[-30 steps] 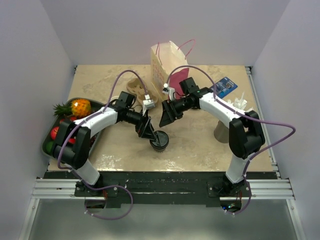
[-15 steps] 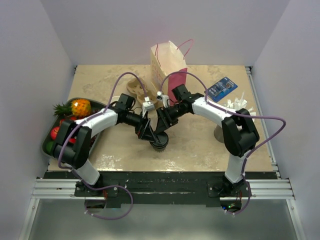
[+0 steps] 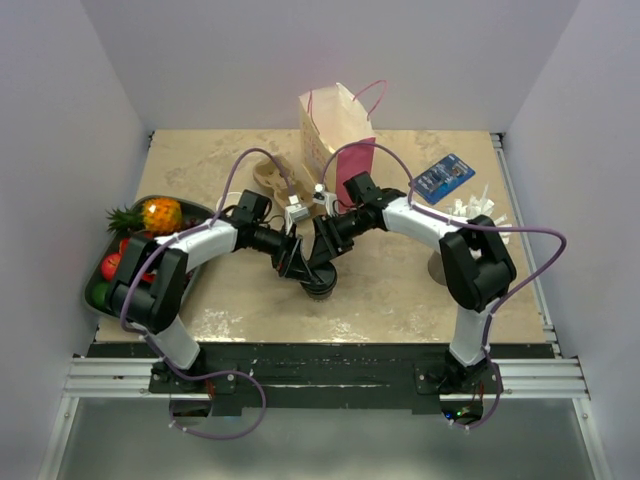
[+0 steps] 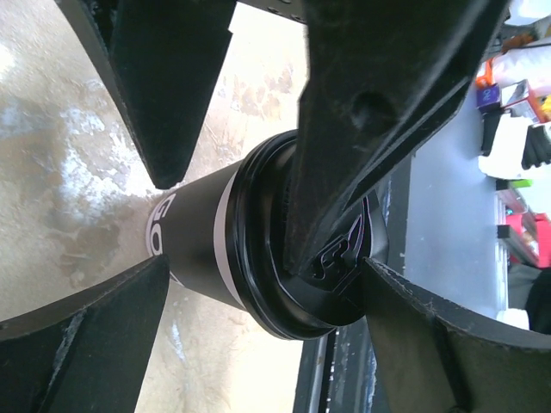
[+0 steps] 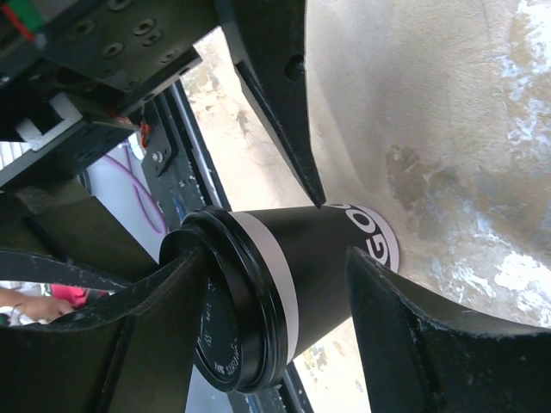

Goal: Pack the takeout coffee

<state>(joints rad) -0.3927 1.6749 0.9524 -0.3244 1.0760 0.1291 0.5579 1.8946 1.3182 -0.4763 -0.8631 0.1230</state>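
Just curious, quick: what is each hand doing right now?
Left hand: open, straddling the coffee cup.
Right hand: around the coffee cup; grip cannot be told.

Robot lab test cell. White walls on 3 sides of table; 2 arms bolted to alu rail at near edge. Staged props: bag just beyond right gripper, fruit tray well left of left gripper. Room clutter past table, left wrist cam.
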